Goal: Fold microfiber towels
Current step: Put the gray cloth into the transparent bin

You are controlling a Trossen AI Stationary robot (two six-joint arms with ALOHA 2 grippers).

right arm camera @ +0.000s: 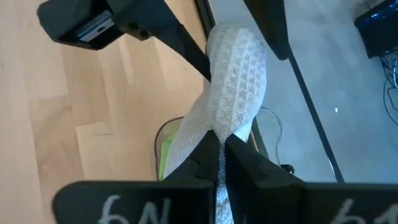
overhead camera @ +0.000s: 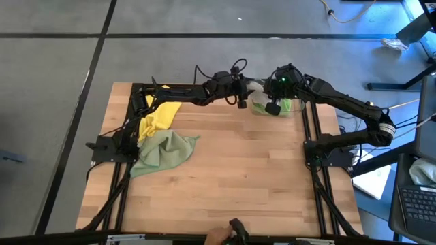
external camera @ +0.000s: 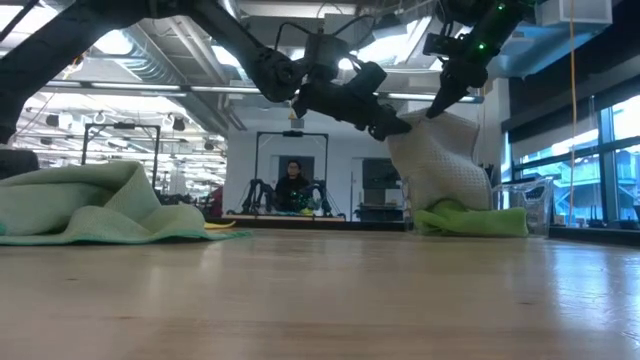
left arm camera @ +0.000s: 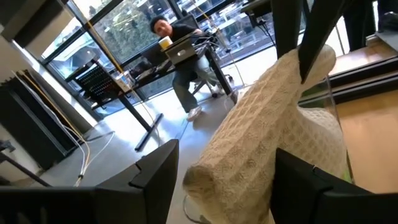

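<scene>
Four towels are on view at the bench (overhead camera: 231,184). The grey-beige towel (external camera: 440,160) hangs raised above the far right corner, pinched at its top by the right gripper (external camera: 432,108), whose fingers are clamped tight on the cloth; the right wrist view shows them closed with the waffle fabric (right arm camera: 233,81) running up from between them. The left gripper (external camera: 395,125) has reached across from the far left and sits at the towel's upper edge with its fingers partly open, one to each side of the bunched cloth (left arm camera: 261,143); whether they touch it cannot be told. Below the hanging towel lies the bright green towel (external camera: 475,220), which seen from above sits inside a clear bin (overhead camera: 259,105) at the far right corner of the bench. The bright yellow towel (overhead camera: 160,117) lies crumpled near the left edge, and the pale olive-green towel (overhead camera: 163,151) lies crumpled just in front of it, the two touching. A person (external camera: 293,185) sits in the room beyond the bench.
</scene>
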